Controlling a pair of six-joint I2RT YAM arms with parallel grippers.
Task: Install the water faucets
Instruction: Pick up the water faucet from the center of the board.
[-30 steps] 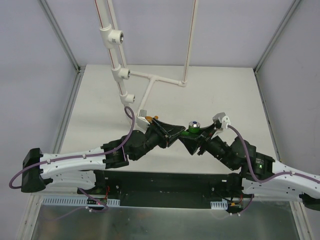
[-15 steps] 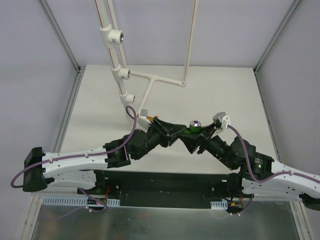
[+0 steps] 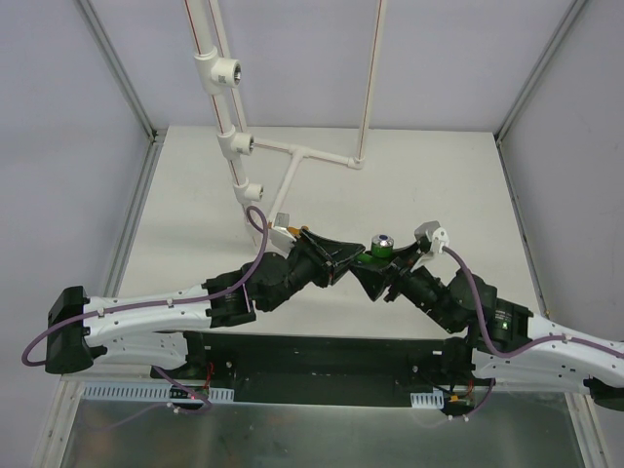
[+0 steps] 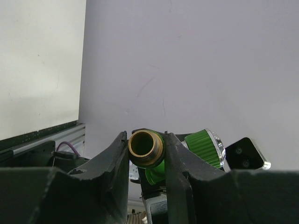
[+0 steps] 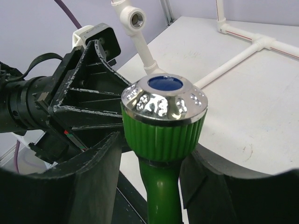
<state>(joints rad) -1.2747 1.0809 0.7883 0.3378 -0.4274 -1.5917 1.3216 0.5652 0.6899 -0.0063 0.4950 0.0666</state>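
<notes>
**Top view, left to right.** The left arm (image 3: 146, 312) reaches in from the lower left towards the middle of the table (image 3: 439, 185). Behind it you see the white pipework (image 3: 292, 156), which carries three tee fittings (image 3: 222, 70) one above another on its slanted pipe. The left gripper (image 3: 346, 257) and the right gripper (image 3: 375, 271) meet tip to tip at the table's middle, near its front edge. The green faucet (image 3: 380, 244) stands between them with its silver cap (image 3: 381, 239) facing up, well apart from the pipework. The right arm (image 3: 526, 336) enters from the lower right.

**Left wrist view.** You see the left gripper (image 4: 145, 136) closed on the faucet's brass threaded end (image 4: 145, 149). One of its fingers (image 4: 112, 168) presses each side of the thread, whose open mouth faces the camera. To the right, the ribbed green knob (image 4: 203, 148) tilts away.

**Right wrist view.** The black ribbed fingers of the left gripper (image 5: 88, 98) lie to the left and touch the faucet low down. The green faucet (image 5: 163, 135) stands upright with its silver cap (image 5: 164, 100) on top, showing a blue centre. The right gripper (image 5: 159, 182) is part open around the green stem below the knob, with its fingers (image 5: 93, 182) close on both sides. A tee fitting (image 5: 133, 18) stands behind, clear of the faucet. Only the left gripper holds this one faucet above the table.
</notes>
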